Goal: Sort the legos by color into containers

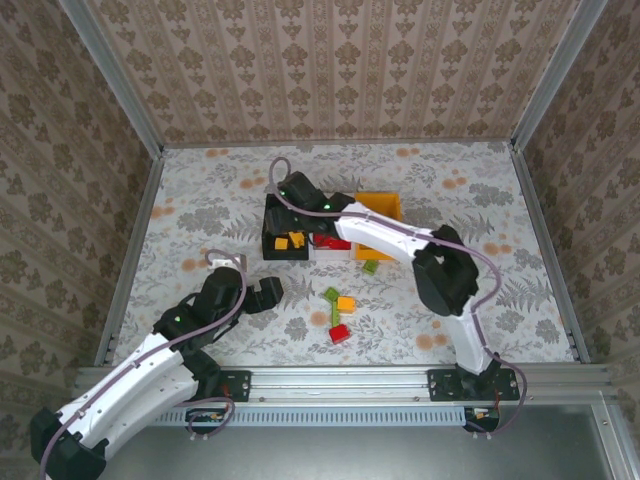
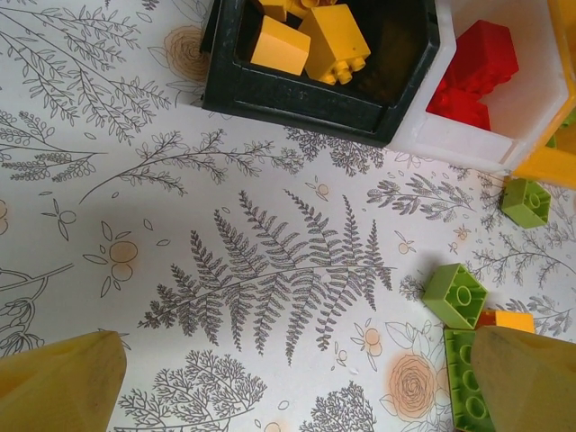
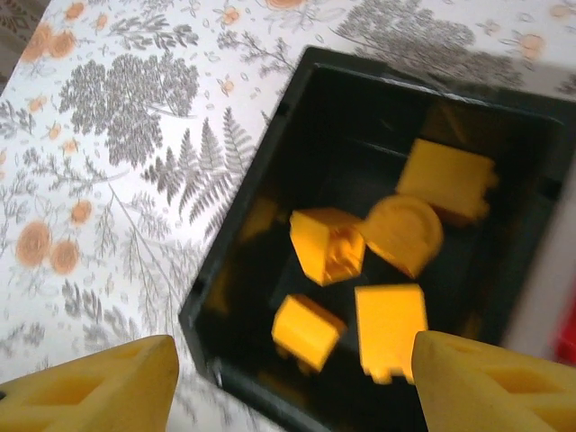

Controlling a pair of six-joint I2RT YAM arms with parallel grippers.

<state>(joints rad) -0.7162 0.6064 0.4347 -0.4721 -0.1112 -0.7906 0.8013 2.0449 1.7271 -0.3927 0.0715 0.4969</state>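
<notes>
1. Over the black bin (image 3: 360, 126), the right gripper (image 3: 292, 351) has its claw spread with nothing between the fingers. Yellow-orange bricks (image 3: 328, 245) lie loose on the bin floor under it.
2. On the near side of the black bin, the left gripper (image 2: 292, 360) hovers above bare table (image 2: 270, 198), claw spread wide and empty.
3. The white bin (image 2: 468, 148) touches the black bin's right wall and holds red bricks (image 2: 481, 63). The orange-yellow bin (image 1: 378, 212) sits just past the white one.
4. Unsorted legos sit right of the black bin and nearer the arm bases:
   - a lone green brick (image 1: 370, 266) close to the bins
   - a tight cluster of a green brick (image 1: 331, 293), an orange brick (image 1: 346, 303), a second green (image 1: 337, 317) and a red brick (image 1: 340, 333)
5. Handling, my read: the bricks are hard plastic, light and rigid, so they won't deform. The smooth walls may slip under a shallow pinch.
6. Grip across two flat opposite side walls, low on the body and not on the studs.
7. The cluster bricks look touching or nearly so, which leaves little finger clearance. The lone green is the cleaner pick.
</notes>
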